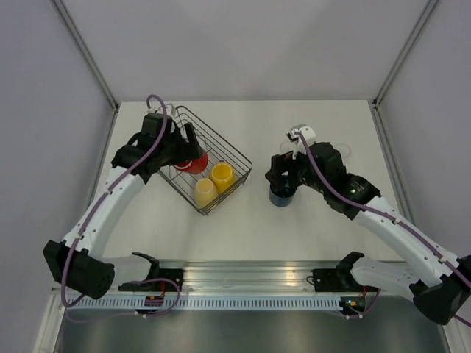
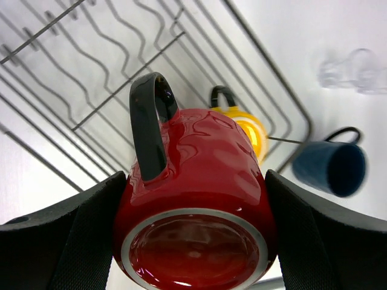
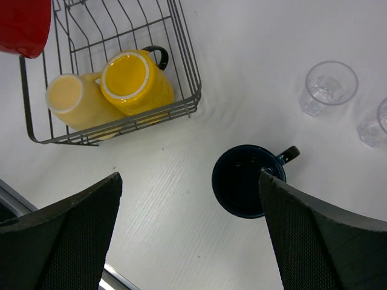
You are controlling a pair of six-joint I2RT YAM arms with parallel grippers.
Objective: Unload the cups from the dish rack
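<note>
My left gripper (image 1: 188, 152) is shut on the red mug (image 2: 199, 181) by its body, holding it base towards the camera and handle up, over the dish rack (image 1: 234, 152). The orange-yellow mug (image 3: 133, 84) and the pale cream-yellow mug (image 3: 75, 103) lie in the rack's near corner. My right gripper (image 3: 190, 235) is open and empty above the table. The dark blue mug (image 3: 245, 181) stands upright on the table under its right finger. Two clear tumblers (image 3: 329, 87) stand on the table to the right; a third is not visible.
The rack's upright tines (image 2: 91, 72) lie behind the red mug. An aluminium rail (image 1: 243, 283) runs along the near edge between the arm bases. Grey walls close the table at the back and sides.
</note>
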